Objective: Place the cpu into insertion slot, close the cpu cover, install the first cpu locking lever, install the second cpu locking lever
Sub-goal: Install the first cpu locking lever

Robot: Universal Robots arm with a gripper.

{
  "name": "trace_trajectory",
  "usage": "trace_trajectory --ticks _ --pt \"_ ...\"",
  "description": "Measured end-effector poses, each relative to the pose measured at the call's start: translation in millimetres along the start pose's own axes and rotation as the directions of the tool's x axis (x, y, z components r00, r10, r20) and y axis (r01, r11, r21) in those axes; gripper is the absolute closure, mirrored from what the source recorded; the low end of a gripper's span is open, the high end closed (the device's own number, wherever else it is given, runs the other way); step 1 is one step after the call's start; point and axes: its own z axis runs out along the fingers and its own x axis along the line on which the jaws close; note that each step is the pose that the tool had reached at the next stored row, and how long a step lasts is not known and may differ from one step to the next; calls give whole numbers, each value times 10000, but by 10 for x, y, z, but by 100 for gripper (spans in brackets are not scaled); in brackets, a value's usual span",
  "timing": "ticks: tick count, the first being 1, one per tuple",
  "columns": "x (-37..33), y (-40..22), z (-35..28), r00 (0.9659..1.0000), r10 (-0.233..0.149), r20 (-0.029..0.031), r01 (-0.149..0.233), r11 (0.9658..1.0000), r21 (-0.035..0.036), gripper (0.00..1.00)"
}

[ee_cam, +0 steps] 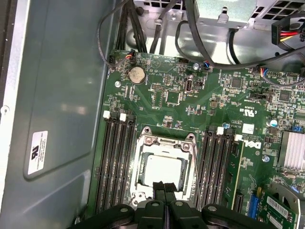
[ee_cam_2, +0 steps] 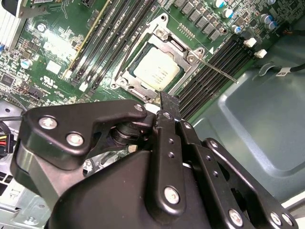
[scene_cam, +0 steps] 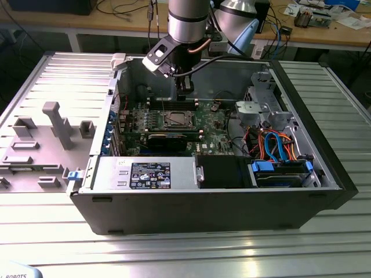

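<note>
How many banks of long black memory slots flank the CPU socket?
2. One bank lies along one side of the cpu, the other bank along the opposite side; the gripper covers their ends.

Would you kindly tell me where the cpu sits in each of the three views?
Exterior view: the cpu sits on the motherboard, below the gripper.
Second wrist view: cpu just past the gripper, inside the cpu cover.
First wrist view: cpu between the memory slots.
Shared landmark: the cpu cover framing it.
</note>
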Motion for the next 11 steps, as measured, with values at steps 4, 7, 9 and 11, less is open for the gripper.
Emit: trace_trajectory --ticks 4,7,9,11 --pt "0 0 0 10000 -9 -1 9 10000 1 89" --pt "0 0 0 10000 -15 0 15 10000 1 89" --pt "0 0 0 10000 -57 0 57 10000 4 89" --pt "0 0 0 9999 -167 -1 167 9999 13 89"
